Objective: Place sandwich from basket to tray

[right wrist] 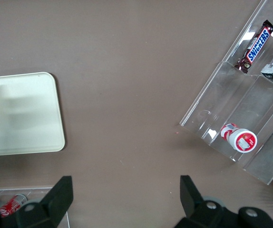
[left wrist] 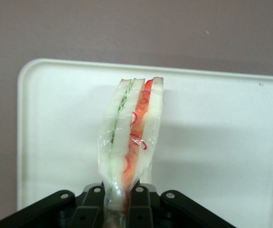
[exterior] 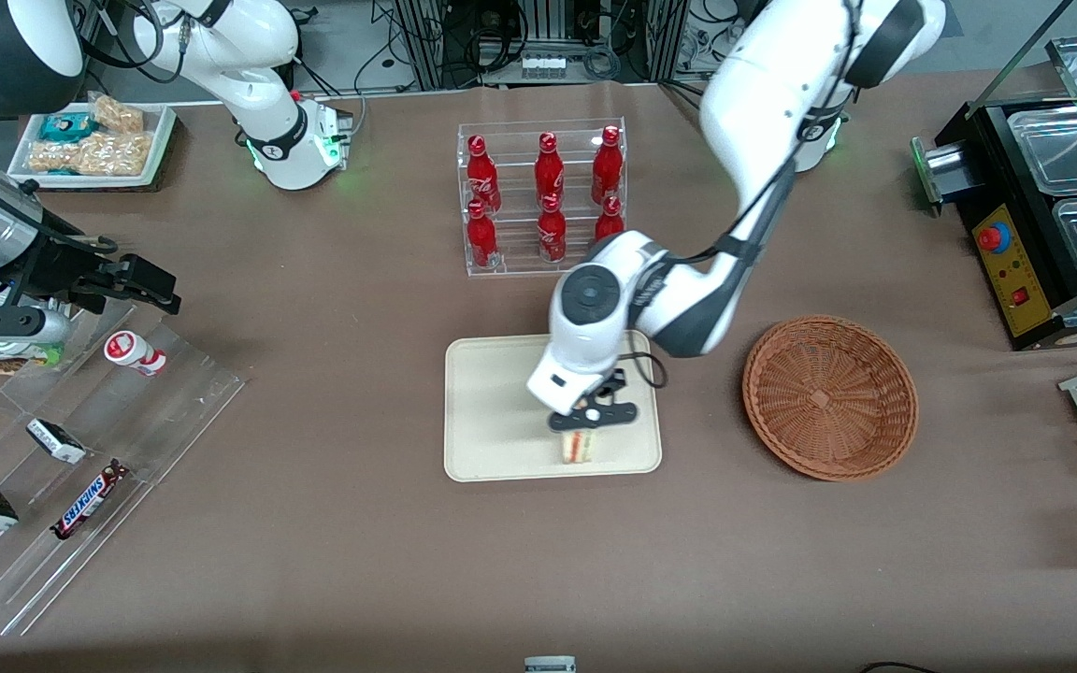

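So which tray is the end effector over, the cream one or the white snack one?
The cream tray beside the basket: the end effector holds the sandwich over it. The snack tray sits apart.

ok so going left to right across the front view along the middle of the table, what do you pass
clear acrylic stepped rack with the snickers bar → flat cream-beige plastic tray → left arm's gripper, jaws shut on the triangular white-bread sandwich over the tray → round reddish-brown wicker basket

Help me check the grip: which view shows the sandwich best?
The left wrist view: the sandwich fills it, layers clear, pinched by the gripper over the tray. The front view shows it small; the right wrist view only a sliver.
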